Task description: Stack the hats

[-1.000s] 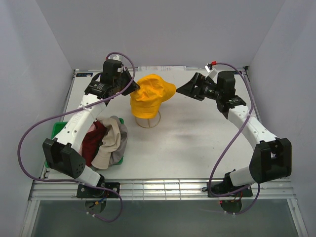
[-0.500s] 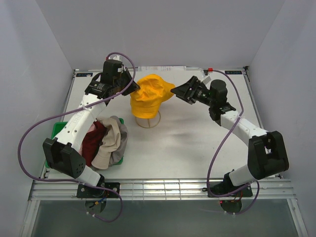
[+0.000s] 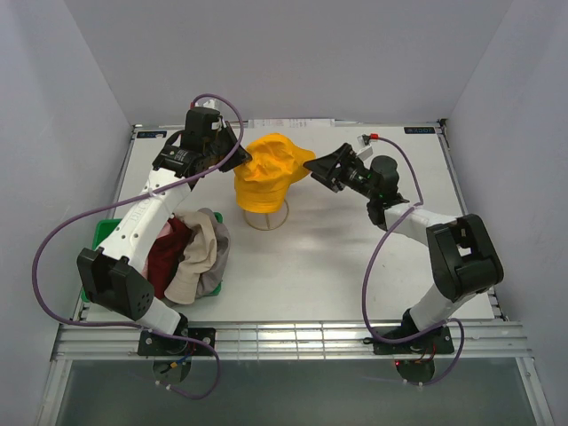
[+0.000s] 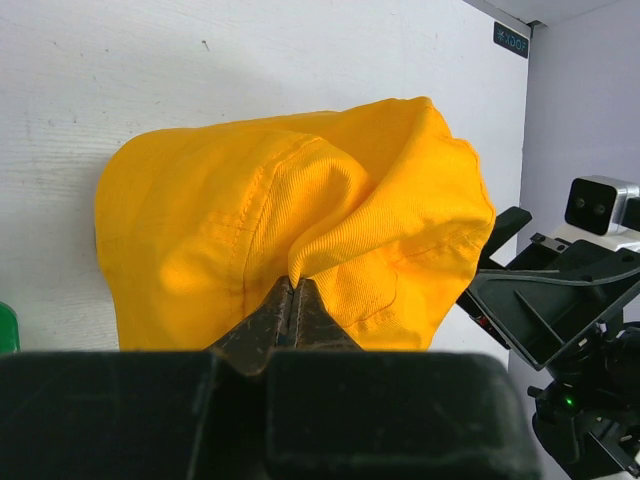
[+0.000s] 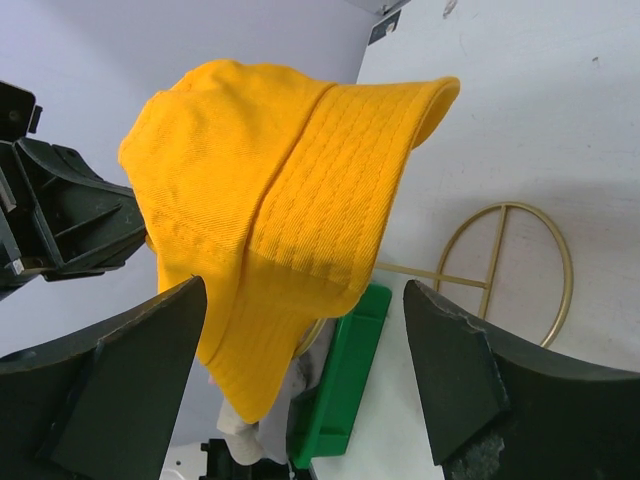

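Overhead view takes in the whole table point(image 3: 337, 257) — both wrist views face the yellow-orange hat point(image 4: 300, 230) closely, from opposite sides.

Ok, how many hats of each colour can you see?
Yellow hat: 1
Dark red hat: 1
Cream hat: 1
Grey hat: 1
Total: 4 showing clearly; the pile in the green tray may hide more.
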Motion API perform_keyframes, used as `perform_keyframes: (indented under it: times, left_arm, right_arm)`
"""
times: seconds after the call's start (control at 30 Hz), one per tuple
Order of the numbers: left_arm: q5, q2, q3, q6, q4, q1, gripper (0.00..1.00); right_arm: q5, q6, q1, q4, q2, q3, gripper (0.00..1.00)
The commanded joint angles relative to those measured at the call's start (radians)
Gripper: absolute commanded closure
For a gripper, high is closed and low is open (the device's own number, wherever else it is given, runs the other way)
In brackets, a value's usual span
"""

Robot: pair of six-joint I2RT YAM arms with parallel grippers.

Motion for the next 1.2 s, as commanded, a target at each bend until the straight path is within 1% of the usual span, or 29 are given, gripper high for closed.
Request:
perform_keyframes:
  times: [0.0, 0.13, 0.33, 0.4, 0.43, 0.5, 0.53, 0.63, 0.67, 0.73, 0.83, 1.0, 1.1, 1.17]
  left_arm:
    - [0.005, -0.015, 0.015, -0.002, 0.0, -0.002, 1.0]
    - [0.006, -0.019, 0.004, -0.008, 0.008, -0.002, 1.0]
    - [0.005, -0.022, -0.002, -0.01, 0.011, -0.002, 1.0]
    - [0.005, -0.022, -0.003, -0.01, 0.013, -0.002, 1.0]
    - [0.005, -0.022, -0.003, -0.01, 0.013, -0.002, 1.0]
    - [0.003, -0.024, -0.007, -0.008, 0.013, -0.002, 1.0]
    - [0.003, -0.024, -0.007, -0.008, 0.013, -0.002, 1.0]
    - [0.003, -0.029, -0.011, -0.007, 0.013, -0.002, 1.0]
    - [0.003, -0.03, -0.013, -0.005, 0.013, -0.002, 1.0]
    - [0.002, -0.035, -0.016, -0.004, 0.013, -0.002, 1.0]
    - [0.002, -0.036, -0.022, -0.001, 0.014, -0.002, 1.0]
    - [0.011, -0.041, -0.039, 0.001, 0.028, -0.002, 1.0]
    - [0.014, -0.044, -0.045, 0.005, 0.03, -0.002, 1.0]
    - [0.015, -0.049, -0.046, 0.01, 0.034, -0.002, 1.0]
  right_arm:
    - [0.016, 0.056, 0.017, 0.217, 0.02, -0.008, 0.15]
    - [0.037, 0.05, 0.034, 0.24, 0.036, 0.002, 0.16]
    - [0.057, 0.065, 0.043, 0.259, 0.025, -0.001, 0.21]
    - [0.057, 0.07, 0.043, 0.254, 0.017, -0.003, 0.27]
    - [0.057, 0.071, 0.043, 0.25, 0.014, -0.005, 0.32]
    - [0.056, 0.077, 0.043, 0.242, 0.003, -0.008, 0.39]
    - [0.056, 0.077, 0.043, 0.236, -0.001, -0.011, 0.45]
    - [0.059, 0.074, 0.045, 0.213, -0.02, -0.017, 0.54]
    - [0.059, 0.068, 0.045, 0.186, -0.027, -0.017, 0.58]
    - [0.06, 0.053, 0.045, 0.159, -0.046, -0.02, 0.61]
    - [0.065, 0.016, 0.045, 0.08, -0.063, -0.021, 0.63]
    - [0.069, -0.062, 0.045, -0.119, -0.054, 0.014, 0.68]
    - [0.068, -0.102, 0.045, -0.193, -0.035, 0.029, 0.72]
    - [0.063, -0.125, 0.046, -0.213, -0.021, 0.034, 0.72]
